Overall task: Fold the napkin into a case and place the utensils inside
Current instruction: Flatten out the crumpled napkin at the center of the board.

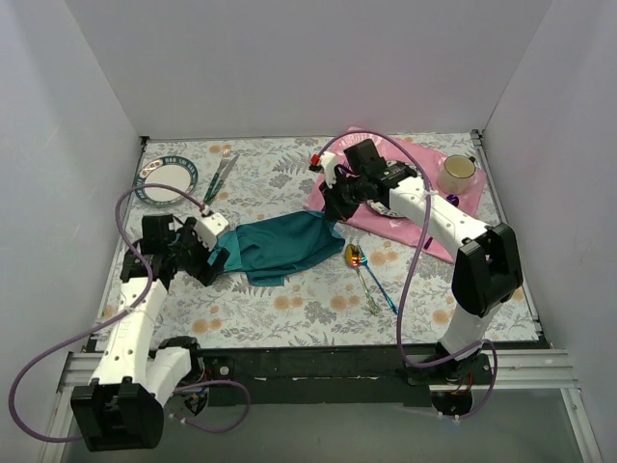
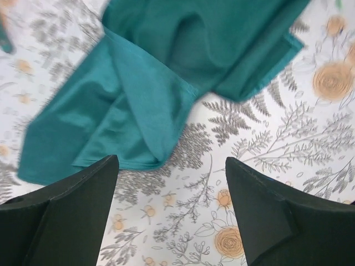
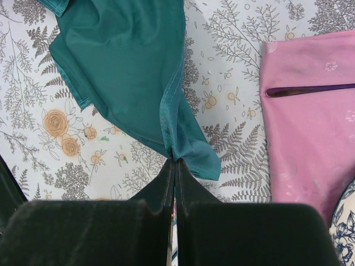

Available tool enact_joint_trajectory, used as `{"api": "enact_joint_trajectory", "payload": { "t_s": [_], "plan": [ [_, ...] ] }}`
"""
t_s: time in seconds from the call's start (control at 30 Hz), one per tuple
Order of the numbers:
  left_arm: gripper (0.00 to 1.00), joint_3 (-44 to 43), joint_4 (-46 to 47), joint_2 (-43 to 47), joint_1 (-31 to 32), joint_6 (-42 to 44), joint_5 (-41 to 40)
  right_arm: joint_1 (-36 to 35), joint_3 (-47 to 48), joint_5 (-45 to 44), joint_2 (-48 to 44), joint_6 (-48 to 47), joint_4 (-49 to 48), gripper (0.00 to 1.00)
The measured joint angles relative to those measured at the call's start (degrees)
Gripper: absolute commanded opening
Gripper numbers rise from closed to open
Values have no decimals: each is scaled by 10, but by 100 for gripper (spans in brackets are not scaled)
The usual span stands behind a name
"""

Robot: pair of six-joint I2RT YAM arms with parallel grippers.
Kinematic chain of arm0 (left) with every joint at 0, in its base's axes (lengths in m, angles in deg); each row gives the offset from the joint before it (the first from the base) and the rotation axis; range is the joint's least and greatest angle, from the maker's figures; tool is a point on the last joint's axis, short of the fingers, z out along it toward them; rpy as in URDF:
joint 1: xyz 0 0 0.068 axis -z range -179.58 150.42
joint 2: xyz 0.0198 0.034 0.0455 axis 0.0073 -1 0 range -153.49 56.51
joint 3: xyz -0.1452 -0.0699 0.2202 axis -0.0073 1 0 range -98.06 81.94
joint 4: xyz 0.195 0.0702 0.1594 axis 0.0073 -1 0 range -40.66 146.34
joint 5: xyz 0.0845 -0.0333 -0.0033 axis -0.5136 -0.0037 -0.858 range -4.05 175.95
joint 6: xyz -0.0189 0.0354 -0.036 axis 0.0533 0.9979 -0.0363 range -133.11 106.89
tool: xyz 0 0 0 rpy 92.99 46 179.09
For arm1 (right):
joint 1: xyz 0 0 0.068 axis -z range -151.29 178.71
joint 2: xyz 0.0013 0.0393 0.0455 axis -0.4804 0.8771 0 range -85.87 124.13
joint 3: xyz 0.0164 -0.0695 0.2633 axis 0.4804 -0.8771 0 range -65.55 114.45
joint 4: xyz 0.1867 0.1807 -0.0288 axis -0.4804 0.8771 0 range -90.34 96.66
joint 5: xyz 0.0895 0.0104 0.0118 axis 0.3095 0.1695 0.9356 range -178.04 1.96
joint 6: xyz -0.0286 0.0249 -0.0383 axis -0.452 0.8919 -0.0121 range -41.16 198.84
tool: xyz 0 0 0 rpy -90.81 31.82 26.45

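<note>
- The left gripper (image 2: 172, 162) is held wide open, empty, just short of the napkin (image 1: 281, 246).
- The right gripper (image 3: 175, 163) is pinched shut on the napkin's edge.
- The napkin is laid rumpled between the 2 grippers.

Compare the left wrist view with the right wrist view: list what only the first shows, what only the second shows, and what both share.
Only the left wrist view: the left gripper, jaws wide apart with nothing between them, over a loose folded end of the napkin.
Only the right wrist view: the right gripper, jaws shut, pinching the napkin's edge; the pink placemat with a thin purple handle across it; a sliver of blue-flowered plate.
Both: the teal napkin, rumpled, on the floral tablecloth.
</note>
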Motion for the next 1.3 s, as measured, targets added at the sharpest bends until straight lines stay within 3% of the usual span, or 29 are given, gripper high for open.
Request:
{"api": "enact_joint_trajectory", "payload": {
  "t_s": [0.27, 0.53, 0.77, 1.13, 1.23, 1.3],
  "plan": [
    [72, 154, 116, 24, 111, 33, -120, 0, 0, 6, 6, 6, 1, 1],
    [67, 191, 238, 13, 138, 64, -200, 0, 6, 12, 6, 5, 12, 1],
    [63, 221, 265, 9, 163, 99, -217, 3, 27, 22, 9, -3, 20, 1],
    [18, 221, 322, -52, 171, 78, -232, 5, 31, 29, 19, -8, 30, 1],
    [1, 211, 325, -61, 171, 61, -232, 5, 32, 29, 19, -10, 30, 1],
    [0, 203, 326, -60, 171, 49, -231, 6, 32, 29, 19, -13, 31, 1]
  ]
}}
